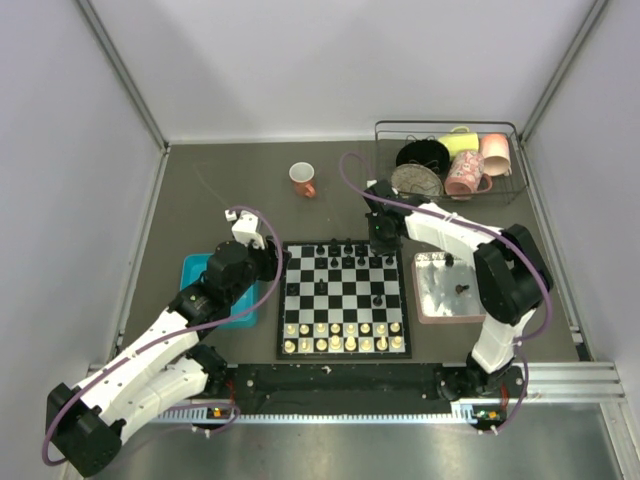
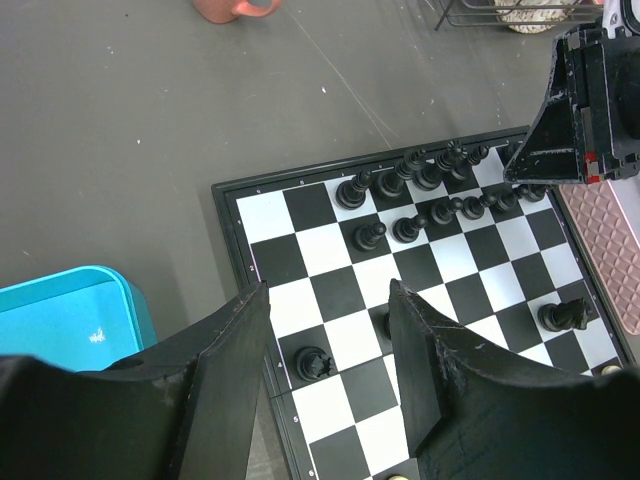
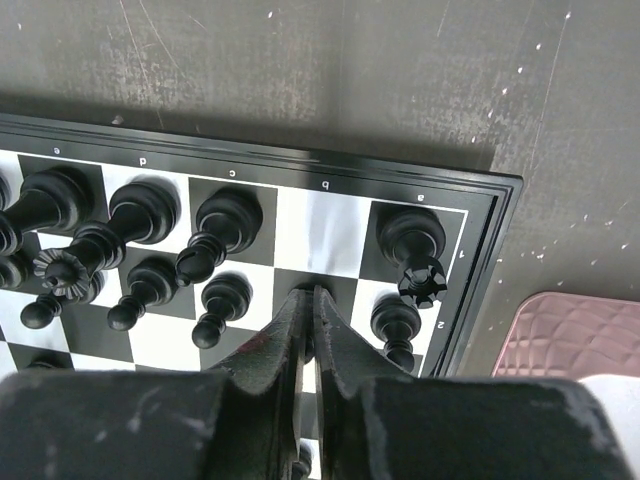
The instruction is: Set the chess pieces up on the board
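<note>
Black chess pieces point(image 3: 228, 218) fill most of chessboard's point(image 1: 340, 290) two far rows; b-file back square is bare. Left to place: three black pieces point(image 1: 377, 298) mid-board, two on pink tray point(image 1: 432, 312) right of board. Right tool point(image 3: 312, 300) clenched over board's far right corner, grasp unclear. Left tool point(image 2: 328, 290) released, empty, above board's left edge. Border letters point(image 3: 232, 172) read a to e.

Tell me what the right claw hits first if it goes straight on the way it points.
Probably a black pawn: the shut right claw aims at the one on the dark square between two other black pawns. How near it is I cannot tell.
</note>
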Controlling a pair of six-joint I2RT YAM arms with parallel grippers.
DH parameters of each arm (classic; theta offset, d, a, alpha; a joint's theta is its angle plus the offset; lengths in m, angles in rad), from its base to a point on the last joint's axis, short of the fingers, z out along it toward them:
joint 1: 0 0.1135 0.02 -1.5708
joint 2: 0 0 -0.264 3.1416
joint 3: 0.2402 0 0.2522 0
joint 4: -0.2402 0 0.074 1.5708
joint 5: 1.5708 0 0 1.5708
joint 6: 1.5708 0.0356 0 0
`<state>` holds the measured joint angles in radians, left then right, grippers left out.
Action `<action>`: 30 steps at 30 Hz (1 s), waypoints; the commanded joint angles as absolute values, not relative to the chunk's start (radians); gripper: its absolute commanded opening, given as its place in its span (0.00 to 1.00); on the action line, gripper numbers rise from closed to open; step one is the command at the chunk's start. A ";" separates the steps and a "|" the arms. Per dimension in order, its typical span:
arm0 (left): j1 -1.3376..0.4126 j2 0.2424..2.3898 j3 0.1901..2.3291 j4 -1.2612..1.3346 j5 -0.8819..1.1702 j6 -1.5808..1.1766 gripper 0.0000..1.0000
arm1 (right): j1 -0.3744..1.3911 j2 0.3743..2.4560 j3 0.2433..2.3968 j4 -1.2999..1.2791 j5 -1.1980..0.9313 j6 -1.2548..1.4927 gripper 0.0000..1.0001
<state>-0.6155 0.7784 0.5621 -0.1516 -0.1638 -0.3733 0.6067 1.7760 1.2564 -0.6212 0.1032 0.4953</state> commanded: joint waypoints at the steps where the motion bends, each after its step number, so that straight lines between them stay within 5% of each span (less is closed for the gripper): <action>1: -0.611 0.761 0.555 -0.117 -0.158 -0.380 0.56 | 0.621 1.744 1.278 -0.603 0.104 0.495 0.10; 9: -0.611 0.758 0.558 -0.121 -0.158 -0.380 0.56 | 0.585 1.573 1.266 -0.644 0.164 0.492 0.25; 19: -0.607 0.767 0.561 -0.110 -0.147 -0.380 0.56 | 0.235 1.257 0.916 -0.660 0.183 0.515 0.33; 30: -0.607 0.773 0.561 -0.110 -0.144 -0.379 0.56 | 0.153 1.299 0.816 -0.529 0.205 0.508 0.43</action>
